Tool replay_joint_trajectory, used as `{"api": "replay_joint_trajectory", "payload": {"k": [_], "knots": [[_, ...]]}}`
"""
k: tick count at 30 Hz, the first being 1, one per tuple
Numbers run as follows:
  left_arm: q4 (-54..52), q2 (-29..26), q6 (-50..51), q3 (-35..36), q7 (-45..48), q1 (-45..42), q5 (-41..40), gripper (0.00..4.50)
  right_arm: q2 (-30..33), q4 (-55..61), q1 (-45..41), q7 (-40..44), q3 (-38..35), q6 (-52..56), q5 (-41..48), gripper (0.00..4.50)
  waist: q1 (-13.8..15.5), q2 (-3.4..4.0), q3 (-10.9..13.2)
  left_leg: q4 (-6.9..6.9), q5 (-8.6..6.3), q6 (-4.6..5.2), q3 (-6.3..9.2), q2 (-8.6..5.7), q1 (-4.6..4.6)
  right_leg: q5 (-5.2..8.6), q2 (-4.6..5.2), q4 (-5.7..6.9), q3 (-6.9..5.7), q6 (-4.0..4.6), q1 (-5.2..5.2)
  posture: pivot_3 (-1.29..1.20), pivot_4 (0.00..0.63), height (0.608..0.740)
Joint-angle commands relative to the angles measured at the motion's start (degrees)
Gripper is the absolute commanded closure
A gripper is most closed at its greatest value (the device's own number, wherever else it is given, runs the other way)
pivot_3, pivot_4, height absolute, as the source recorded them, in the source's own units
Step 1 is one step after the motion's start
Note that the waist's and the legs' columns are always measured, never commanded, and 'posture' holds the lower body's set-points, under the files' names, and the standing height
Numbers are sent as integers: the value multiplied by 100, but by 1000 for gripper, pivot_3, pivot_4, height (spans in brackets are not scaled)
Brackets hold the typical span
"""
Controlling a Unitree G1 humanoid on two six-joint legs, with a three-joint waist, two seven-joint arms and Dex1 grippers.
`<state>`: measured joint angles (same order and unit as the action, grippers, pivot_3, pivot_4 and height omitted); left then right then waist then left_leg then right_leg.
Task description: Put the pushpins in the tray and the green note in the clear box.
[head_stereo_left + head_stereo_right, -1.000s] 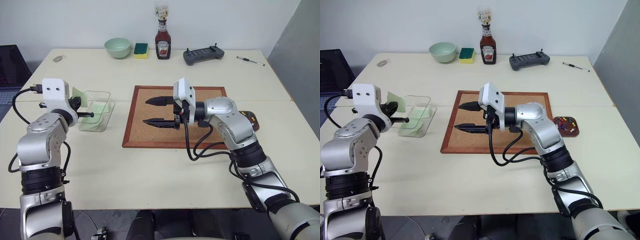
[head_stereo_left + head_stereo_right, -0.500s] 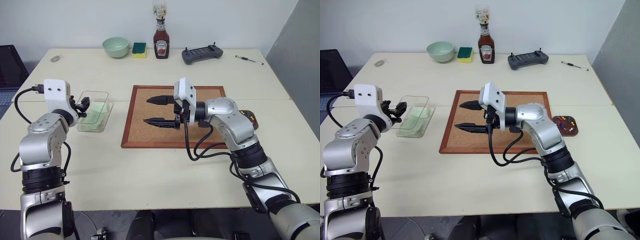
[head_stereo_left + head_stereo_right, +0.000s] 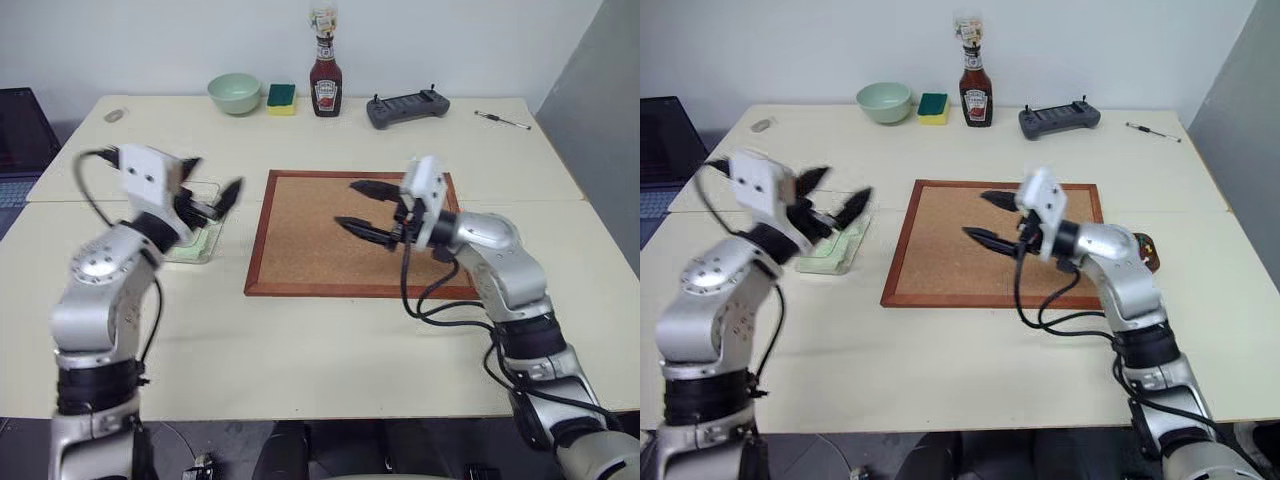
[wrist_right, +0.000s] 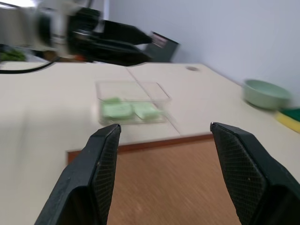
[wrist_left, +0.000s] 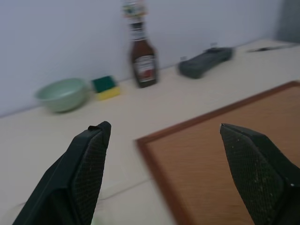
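Left eye view, read from near to far: my left gripper [image 3: 212,196] hovers with its two black fingers spread apart and nothing between them, well above the right side of the clear box [image 3: 193,222], which sits on the cream table [image 3: 300,340] to the left of the corkboard [image 3: 345,232]. Inside the box lies the green note [image 4: 129,109], flat on the floor of the container, as the right wrist view confirms. My right gripper [image 3: 362,208] is held above the corkboard's right half, fingers likewise parted and empty, pointing toward my left side. Beside my right forearm, at the corkboard's right edge, the dark red tray [image 3: 1145,251] is partly hidden by the arm; in it small coloured specks may be the pushpins, but I cannot tell them apart. Farther back, along the table's far edge, stand a mint green bowl [image 3: 235,93], a green-and-yellow sponge [image 3: 281,98], a ketchup bottle [image 3: 324,84], a dark grey controller [image 3: 406,108] and a pen [image 3: 502,120]. A dark laptop [image 3: 20,130] shows at the left margin.
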<state>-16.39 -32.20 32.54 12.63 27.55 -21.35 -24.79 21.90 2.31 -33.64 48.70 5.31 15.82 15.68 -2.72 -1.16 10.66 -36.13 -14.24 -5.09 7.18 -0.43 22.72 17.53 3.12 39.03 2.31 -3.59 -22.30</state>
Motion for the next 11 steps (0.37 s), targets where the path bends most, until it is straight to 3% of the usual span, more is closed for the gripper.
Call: {"api": "replay_joint_trajectory", "payload": {"k": [1,11], "knots": [[-543,58,303,-235,-84,257,-61,575,201,310,512,-367,-411,-38,-47,1290,-15,0,0,0,-5,9,-1,1,-4,0,-2,1,0,0,2,0,150,740],[-618,473,-22,-516,-209,850,159,575,63,260,1326,-1333,-546,-226,-402,1290,-55,1,0,-4,-10,20,-13,6,-20,0,-7,9,12,0,9,0,150,740]]}}
